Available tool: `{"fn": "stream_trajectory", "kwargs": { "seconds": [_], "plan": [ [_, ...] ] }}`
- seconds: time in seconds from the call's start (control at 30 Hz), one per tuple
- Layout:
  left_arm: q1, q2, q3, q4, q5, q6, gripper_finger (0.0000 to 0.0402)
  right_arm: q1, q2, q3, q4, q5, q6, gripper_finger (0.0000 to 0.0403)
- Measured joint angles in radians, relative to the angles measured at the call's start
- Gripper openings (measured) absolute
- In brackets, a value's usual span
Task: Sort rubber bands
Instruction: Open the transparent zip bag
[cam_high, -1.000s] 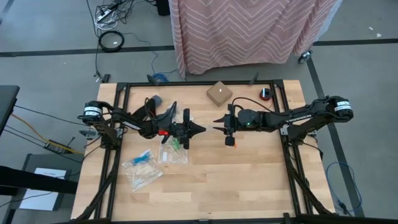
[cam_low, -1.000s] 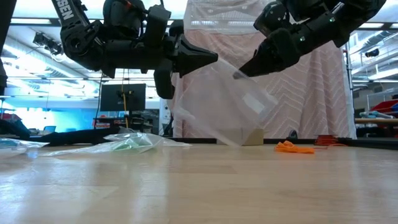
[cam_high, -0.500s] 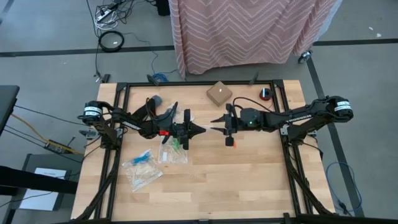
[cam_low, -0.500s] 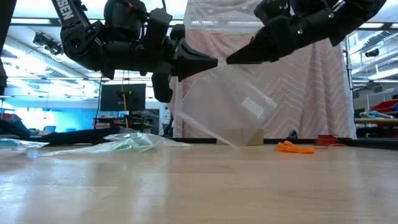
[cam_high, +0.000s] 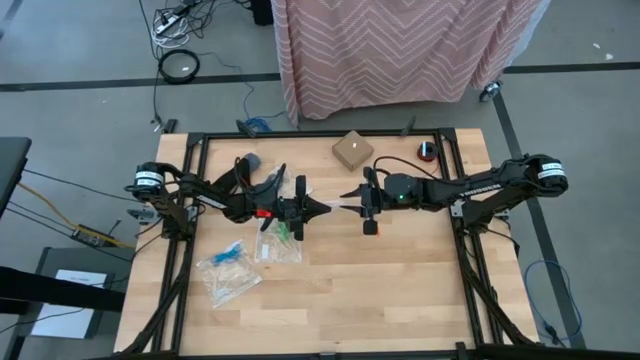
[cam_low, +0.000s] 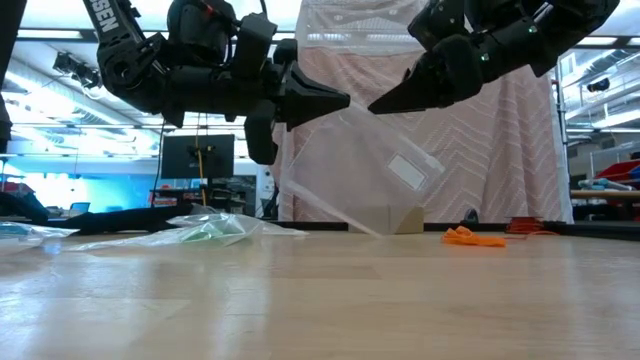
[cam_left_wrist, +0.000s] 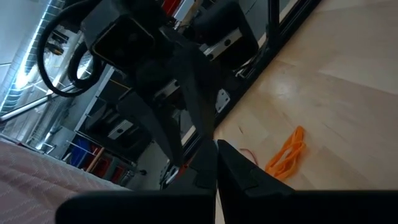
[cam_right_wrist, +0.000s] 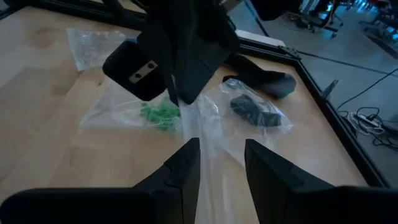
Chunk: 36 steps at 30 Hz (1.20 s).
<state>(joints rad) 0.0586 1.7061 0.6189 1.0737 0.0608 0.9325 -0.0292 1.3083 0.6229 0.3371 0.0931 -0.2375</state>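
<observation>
While orange rubber bands (cam_low: 474, 237) lie tabled, right pincer (cam_low: 378, 103) hovers above.

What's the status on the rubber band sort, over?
Left gripper shut on clear bag, held above table. Right gripper open at bag's top edge. Orange rubber bands loose on table. Nothing in the way.

orange rubber bands (cam_low: 473, 237), green rubber bands (cam_right_wrist: 159, 114), pink zigzag cloth (cam_high: 400, 50)
</observation>
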Motion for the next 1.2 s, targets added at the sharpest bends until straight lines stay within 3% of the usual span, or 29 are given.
{"fn": "stream_trajectory", "kwargs": {
  "seconds": [0.37,0.53,1.2],
  "plan": [
    [0.0,0.0,0.0,0.012,0.0,-0.001,0.0007,0.0,0.0,0.0,0.0,-0.001,0.008,0.0113],
    [0.0,0.0,0.0,-0.007,0.0,-0.022,0.0007,0.008,0.0,0.0,0.078,0.01,-0.004,0.0113],
    [0.0,0.0,0.0,0.017,0.0,-0.028,0.0007,0.014,0.0,-0.006,0.001,0.009,0.028,0.0113]
  ]
}}
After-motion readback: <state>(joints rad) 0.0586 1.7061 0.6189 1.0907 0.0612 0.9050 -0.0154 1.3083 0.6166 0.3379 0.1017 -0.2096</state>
